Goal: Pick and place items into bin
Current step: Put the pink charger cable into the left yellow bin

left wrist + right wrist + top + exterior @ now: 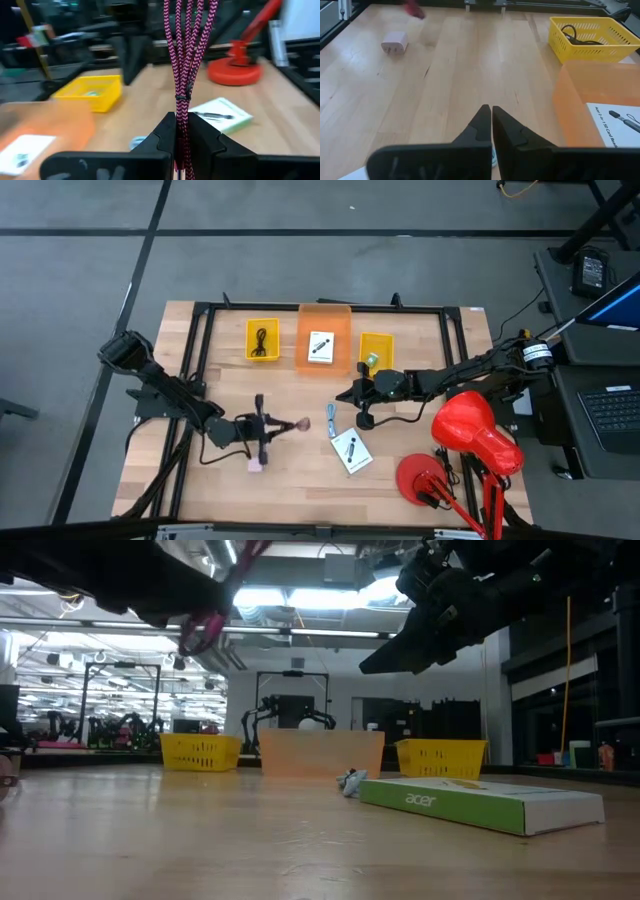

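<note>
My left gripper (268,427) is shut on the maroon cord (292,424), a bundle of several strands, above the table's near middle; the cord also shows in the left wrist view (187,45) and the low view (205,630). My right gripper (347,393) hangs shut and empty near the middle (491,117). The pink square (257,466) lies on the table near my left gripper. One white card (350,450) and the blue-grey clip (332,420) lie on the table. The other card (321,346) lies in the orange bin (324,315), the black cord (262,340) in the left yellow bin, the green cube (371,360) in the right yellow bin. My left gripper pinches the bundled maroon cord between its two fingers, just behind the dark tie band (182,98); several strands lie in the hold. The fingers (162,135) lie across the upright bundle, pointing toward the table's right. The cord is lifted clear of the table, its loops reaching out past the fingertips.
The three bins stand in a row at the table's far side. A red lamp with a round base (425,478) stands at the near right. A black frame (200,310) runs around the work area. Bare wood lies between the bins and the grippers.
</note>
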